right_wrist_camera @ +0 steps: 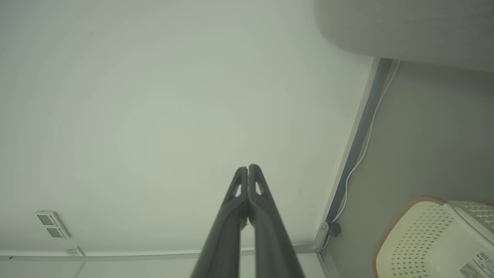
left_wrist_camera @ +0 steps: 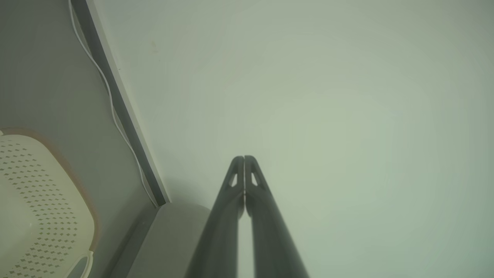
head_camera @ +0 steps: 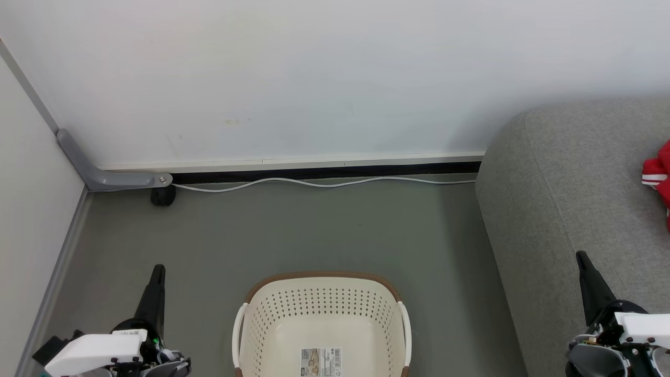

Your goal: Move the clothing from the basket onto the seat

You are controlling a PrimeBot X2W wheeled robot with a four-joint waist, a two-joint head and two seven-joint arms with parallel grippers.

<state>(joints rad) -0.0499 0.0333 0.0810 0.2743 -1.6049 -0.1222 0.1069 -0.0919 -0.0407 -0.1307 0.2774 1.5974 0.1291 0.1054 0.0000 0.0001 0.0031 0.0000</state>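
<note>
Head view. A cream plastic laundry basket (head_camera: pixel 319 303) with perforated sides, a brown rim and white side handles stands on the grey-green floor (head_camera: pixel 314 230) at 6 o'clock. On its inner bottom lies a white barcode sticker (head_camera: pixel 321 362); the print is too small to read. The part of the basket bottom in frame shows bare plastic around that sticker.

A large grey woven-fabric sofa seat (head_camera: pixel 565 209) fills 3 to 4 o'clock. The bright red fabric clothing (head_camera: pixel 658 173) with white striped trim lies on it at the 3 o'clock edge, cut off by the frame. A white cable (head_camera: pixel 314 183) runs along the foot of the white wall (head_camera: pixel 314 78).

The left gripper (head_camera: pixel 157 272) stands at 7 o'clock and the right gripper (head_camera: pixel 582 259) at 4 o'clock, each apart from the basket.

Left wrist view. The left gripper (left_wrist_camera: pixel 244 159) has its fingers pressed together, grasping nothing. The basket (left_wrist_camera: pixel 38 200) sits at 8 o'clock, with the cable (left_wrist_camera: pixel 112 108) at 10 o'clock.

Right wrist view. The right gripper (right_wrist_camera: pixel 247 168) likewise has its fingers clenched tip to tip on nothing. The basket (right_wrist_camera: pixel 417 231) sits at 4 o'clock, its sticker (right_wrist_camera: pixel 478 264) partly in frame and illegible. The seat (right_wrist_camera: pixel 405 31) is at 1 o'clock.
</note>
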